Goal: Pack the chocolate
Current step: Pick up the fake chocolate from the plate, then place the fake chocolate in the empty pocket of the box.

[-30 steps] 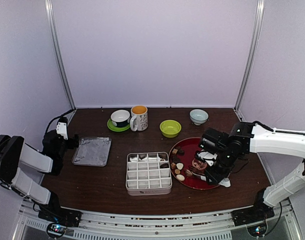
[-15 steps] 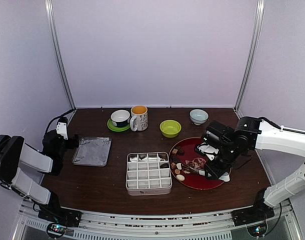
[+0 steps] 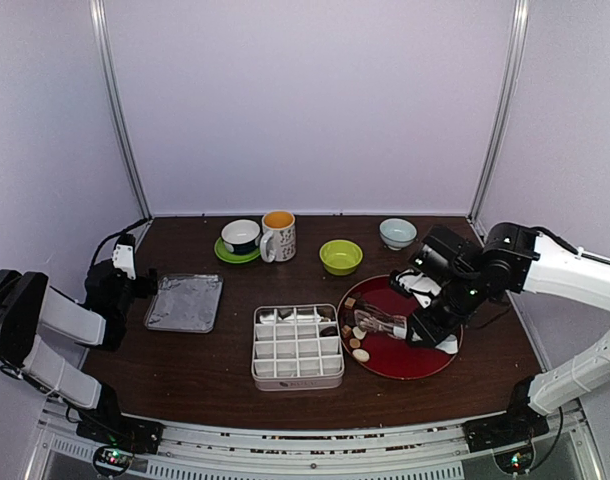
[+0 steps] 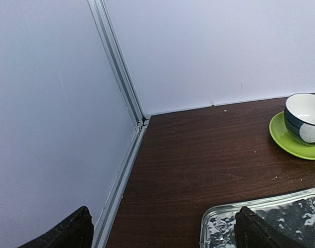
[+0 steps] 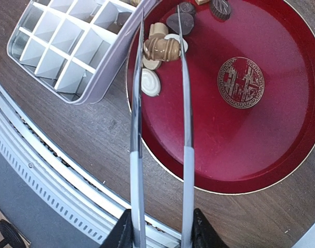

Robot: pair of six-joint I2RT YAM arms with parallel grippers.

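Observation:
My right gripper (image 5: 160,227) (image 3: 432,322) is shut on the handles of metal tongs (image 5: 186,103) (image 3: 380,320). The tong tips pinch a light-brown chocolate (image 5: 161,49) above the left edge of the red plate (image 5: 261,134) (image 3: 410,362). More chocolate lies on that side of the plate: a dark piece (image 5: 179,21) and a white swirl (image 5: 151,82). The white compartment box (image 5: 69,46) (image 3: 297,345) sits just left of the plate. My left gripper (image 4: 165,232) (image 3: 140,285) stands open and empty at the far left.
A foil tray (image 4: 224,227) (image 3: 185,302) lies by the left gripper. Along the back stand a cup on a green saucer (image 4: 304,119) (image 3: 241,238), a mug (image 3: 278,235), a green bowl (image 3: 341,256) and a pale bowl (image 3: 397,232).
The right gripper has lifted up from the plate, carrying the tongs with it, and the tongs have closed a little. The left arm has not moved.

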